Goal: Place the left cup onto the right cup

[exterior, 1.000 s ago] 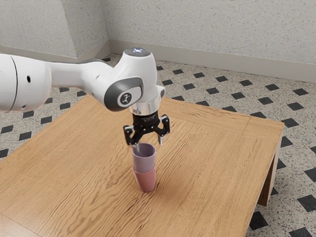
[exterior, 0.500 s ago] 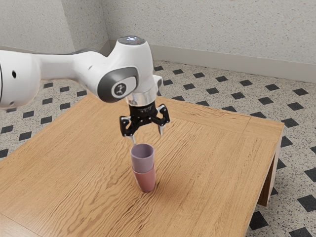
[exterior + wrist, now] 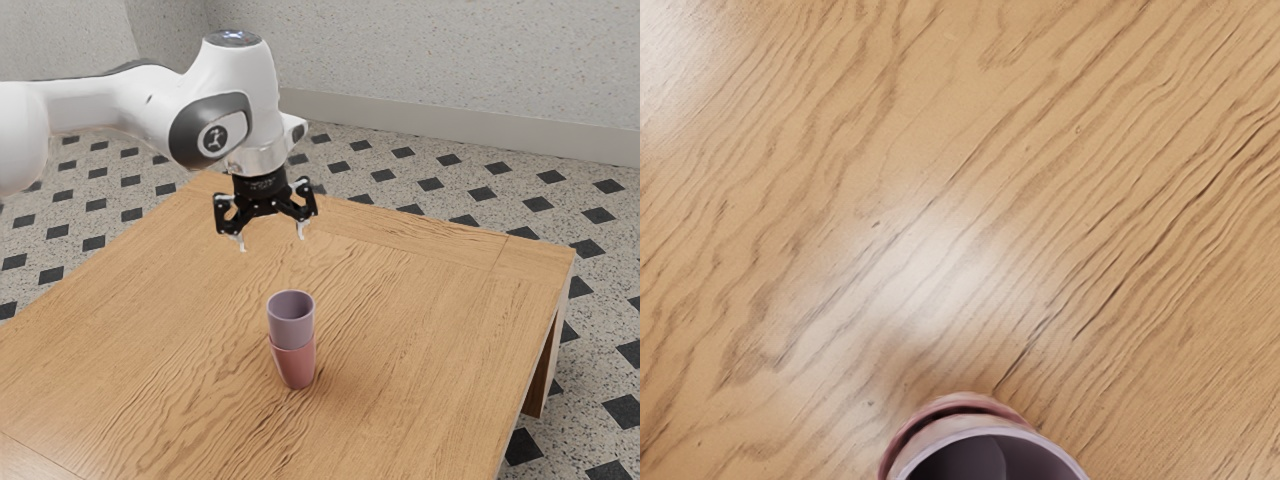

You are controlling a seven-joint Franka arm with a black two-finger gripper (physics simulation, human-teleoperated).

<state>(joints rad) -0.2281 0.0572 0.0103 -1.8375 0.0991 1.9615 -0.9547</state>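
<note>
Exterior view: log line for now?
gripper: open, empty | purple plastic cup: nested in pink plastic cup | both upright on wooden table

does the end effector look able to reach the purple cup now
Probably yes: the open end effector hangs up and to the exterior view's left of the purple cup, nested in the pink cup, nothing between.

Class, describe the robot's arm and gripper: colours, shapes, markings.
The arm is glossy white, with rounded tubular segments. A grey round joint cap bears a small white emblem. A silver ring joins it to the black two-finger gripper, whose tips are pale.
</note>
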